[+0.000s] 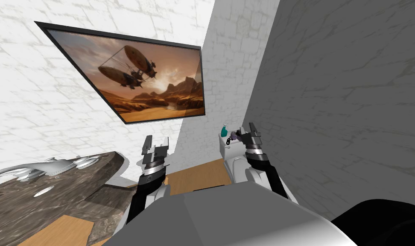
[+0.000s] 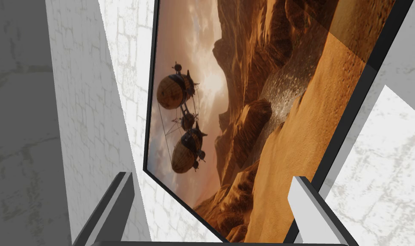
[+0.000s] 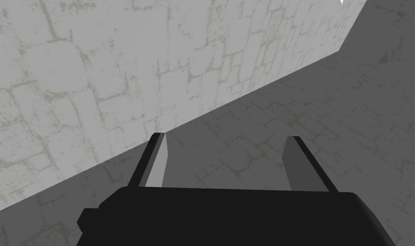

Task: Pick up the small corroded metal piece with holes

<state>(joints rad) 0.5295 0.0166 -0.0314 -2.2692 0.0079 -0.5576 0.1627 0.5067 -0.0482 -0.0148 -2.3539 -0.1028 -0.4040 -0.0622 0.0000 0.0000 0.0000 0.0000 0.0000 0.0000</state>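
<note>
A small dark, purplish-grey piece [image 1: 233, 136] lies on top of the white toilet tank [image 1: 225, 148], beside a teal bottle [image 1: 224, 130]. My right gripper [image 1: 250, 131] is raised just to the right of the piece, near the grey wall, and its fingers point upward. They stand open [image 3: 228, 141] with nothing between them. My left gripper [image 1: 156, 147] is held up over the floor between the counter and the toilet. It is open too [image 2: 211, 183] and holds nothing.
A dark stone counter [image 1: 74, 183] with a white faucet [image 1: 44, 166] fills the lower left. The white toilet [image 1: 236, 166] sits in the corner against the grey wall [image 1: 339, 106]. A strip of wooden floor [image 1: 198, 175] lies between them.
</note>
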